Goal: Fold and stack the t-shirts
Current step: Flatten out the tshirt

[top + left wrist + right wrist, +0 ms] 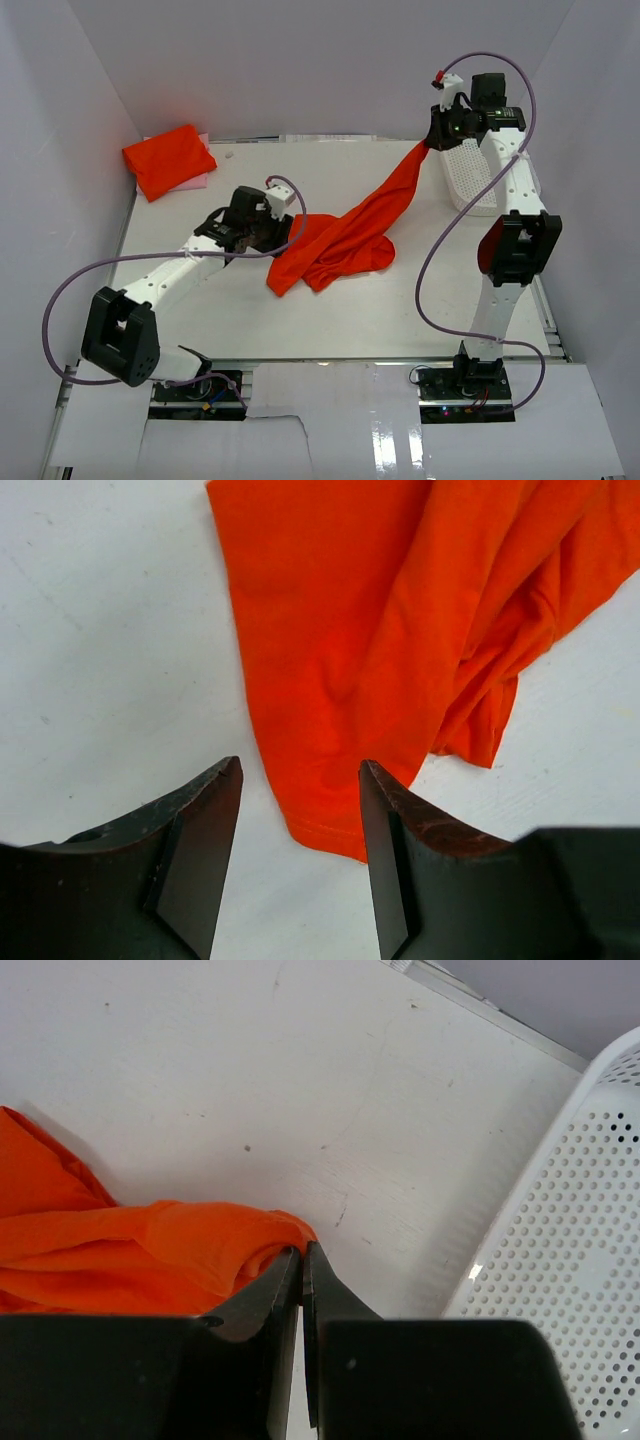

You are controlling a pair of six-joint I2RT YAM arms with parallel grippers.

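Observation:
A loose orange-red t-shirt [345, 235] lies crumpled mid-table, one end stretched up to the back right. My right gripper [432, 140] is shut on that raised end, the cloth [150, 1250] pinched at its fingertips [301, 1252]. My left gripper [275, 232] stands open at the shirt's left edge; a hemmed corner [325, 825] lies on the table well below its fingers, which do not press it. A second t-shirt [168, 158], folded, rests at the back left corner.
A white mesh basket [468, 175] stands at the back right beside the right arm, close to the right gripper [580, 1260]. A pink sheet [200, 180] peeks out under the folded shirt. White walls enclose the table on three sides.

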